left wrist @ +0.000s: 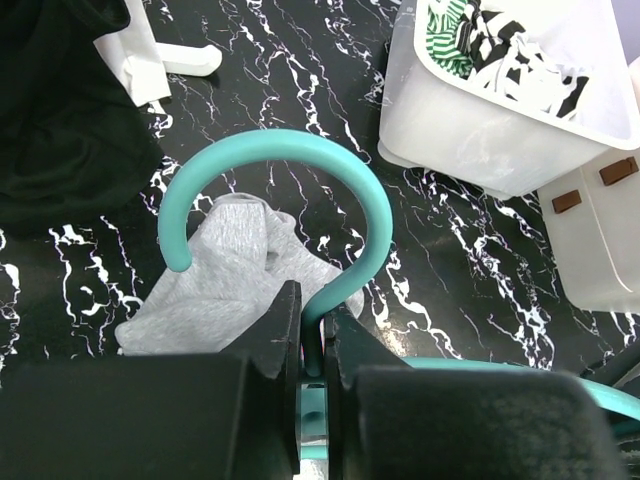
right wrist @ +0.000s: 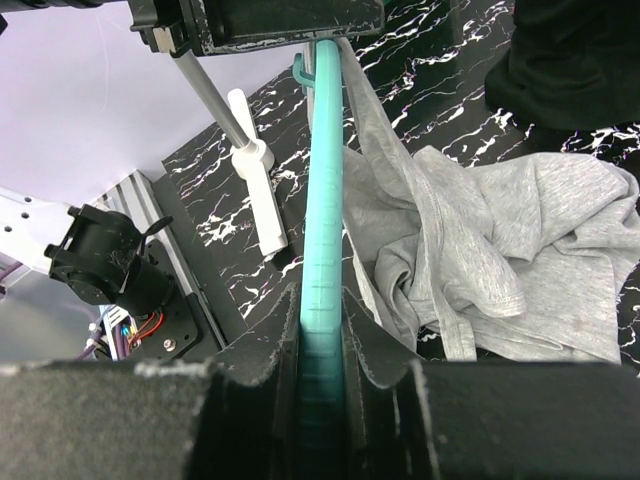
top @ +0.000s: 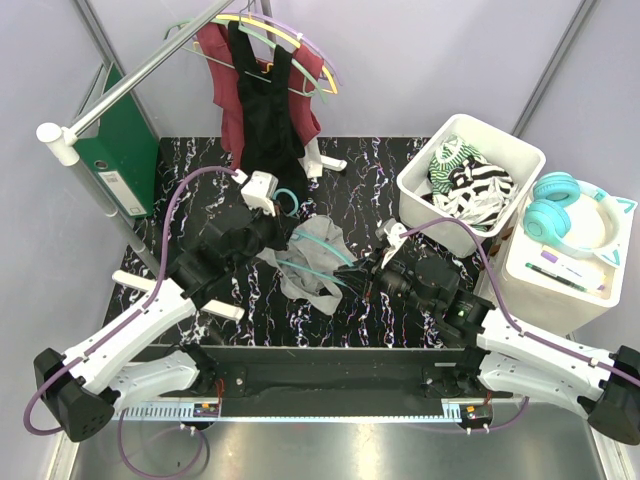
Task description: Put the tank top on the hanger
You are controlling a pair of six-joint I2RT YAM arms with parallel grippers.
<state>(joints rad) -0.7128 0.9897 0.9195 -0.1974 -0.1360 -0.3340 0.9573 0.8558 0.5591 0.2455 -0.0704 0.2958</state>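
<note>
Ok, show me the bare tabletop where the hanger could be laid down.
Widest bare patch of table: at the back, between the hanging black top and the white bin. A narrower strip runs along the near edge in front of the tank top. The middle is crowded: left tool and right tool clamp the hanger there.
</note>
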